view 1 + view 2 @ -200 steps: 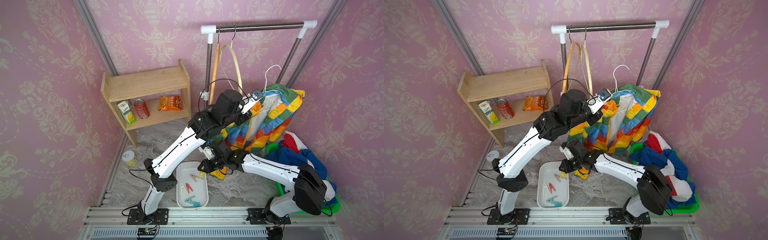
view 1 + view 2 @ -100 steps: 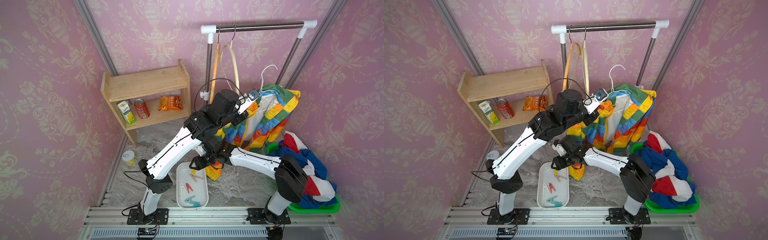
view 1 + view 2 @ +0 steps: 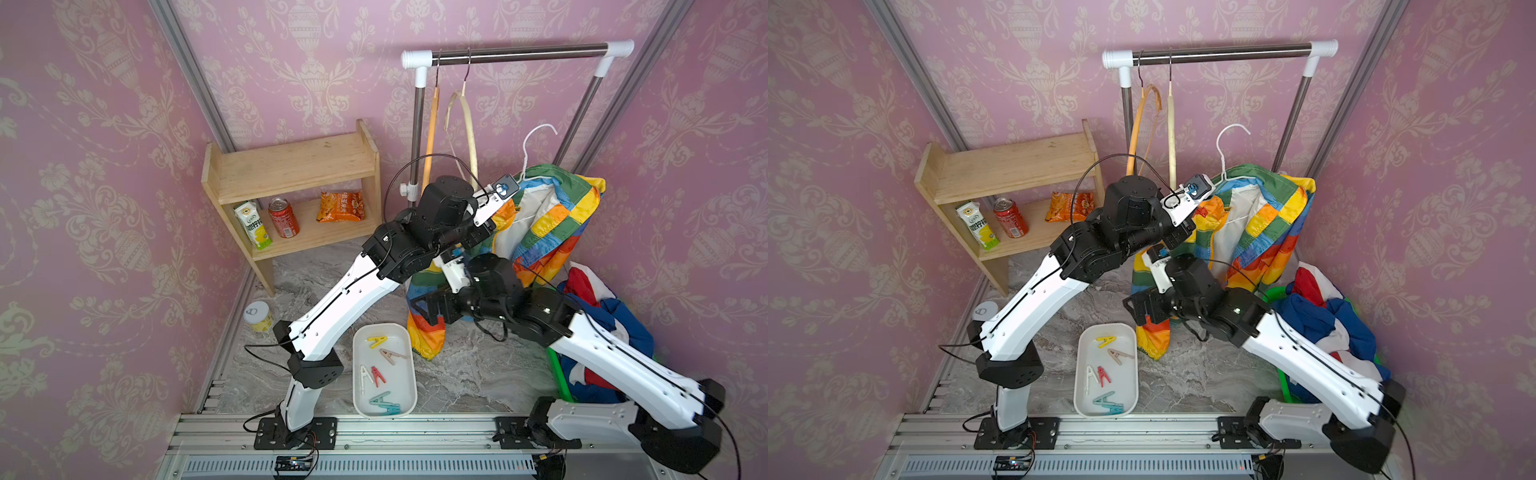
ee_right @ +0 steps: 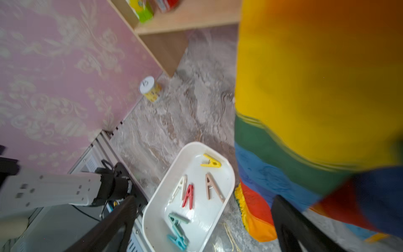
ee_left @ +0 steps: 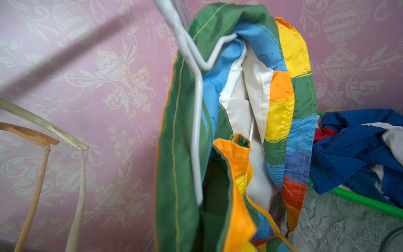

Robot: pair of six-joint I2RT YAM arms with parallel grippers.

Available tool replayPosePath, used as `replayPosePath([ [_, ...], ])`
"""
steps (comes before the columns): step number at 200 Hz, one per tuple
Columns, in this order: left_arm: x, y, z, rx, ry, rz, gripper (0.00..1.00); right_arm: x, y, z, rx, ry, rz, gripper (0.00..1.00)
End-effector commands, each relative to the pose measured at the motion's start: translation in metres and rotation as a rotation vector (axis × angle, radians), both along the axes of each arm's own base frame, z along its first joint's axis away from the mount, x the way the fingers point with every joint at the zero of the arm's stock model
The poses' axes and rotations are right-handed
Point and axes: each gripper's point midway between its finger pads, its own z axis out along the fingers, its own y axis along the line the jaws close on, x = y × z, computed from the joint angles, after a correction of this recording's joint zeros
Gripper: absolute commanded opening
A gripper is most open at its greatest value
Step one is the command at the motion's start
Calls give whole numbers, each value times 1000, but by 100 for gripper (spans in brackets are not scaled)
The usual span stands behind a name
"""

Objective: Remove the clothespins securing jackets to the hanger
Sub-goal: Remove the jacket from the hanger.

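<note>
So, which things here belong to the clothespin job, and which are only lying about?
Job: clothespins, white tray holding them, rainbow jacket, white hanger, blue-red-white jacket.
Lying about: wooden shelf, carton, red can, snack bag, yellow jar.

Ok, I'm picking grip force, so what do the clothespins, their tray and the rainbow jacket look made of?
Clothespins: likely moulded plastic, matte, uniform solid colours. Tray: probably plastic too, smooth glossy white, rounded corners. Rainbow jacket: thin woven synthetic, judging by its sheen, stitched seams and soft folds.
</note>
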Motion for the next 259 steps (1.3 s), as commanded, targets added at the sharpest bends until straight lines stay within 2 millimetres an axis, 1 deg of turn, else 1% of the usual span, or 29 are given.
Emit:
replayPosePath([
  [1, -10, 17, 44, -82, -85, -5, 0, 8, -95, 62, -16, -234, -354, 100],
  [12, -12, 16, 45, -84, -81, -17, 0, 5, -131, 85, 2, -320, -496, 98],
  [21, -13, 15, 45, -86, -78, -26, 0, 3, -152, 97, 5, -375, -571, 98],
  [32, -15, 15, 44, -83, -74, -35, 0, 2, -171, 104, -13, -417, -655, 97],
  [49, -15, 14, 42, -75, -70, -40, 0, 5, -181, 108, -76, -454, -709, 97],
  [76, -16, 11, 36, -55, -55, -45, 0, 9, -195, 117, -134, -484, -795, 100],
  [97, -21, 11, 38, -55, -59, -61, 0, 7, -209, 126, -155, -532, -871, 100],
  [114, -27, 11, 41, -56, -63, -83, 0, 3, -227, 127, -178, -535, -971, 100],
  [128, -29, 12, 42, -50, -69, -85, 0, -8, -247, 128, -172, -526, -1070, 100],
  [141, -30, 12, 41, -43, -69, -88, 0, -15, -257, 129, -153, -535, -1090, 100],
  [146, -31, 12, 41, -41, -68, -93, 0, -17, -259, 129, -142, -541, -1087, 100],
  [160, -35, 10, 40, -39, -64, -112, 0, -18, -256, 134, -105, -583, -1039, 100],
  [185, -45, 7, 42, -44, -61, -157, 0, -12, -247, 134, -54, -617, -966, 100],
  [205, -56, 7, 45, -50, -49, -201, 0, -1, -236, 132, -40, -598, -908, 100],
  [220, -63, 9, 46, -54, -36, -231, 0, 7, -233, 129, -48, -582, -901, 100],
  [245, -67, 10, 45, -52, -25, -241, 0, 22, -216, 126, -25, -544, -850, 100],
  [259, -69, 9, 45, -46, -29, -247, 0, 28, -220, 118, -62, -513, -897, 100],
])
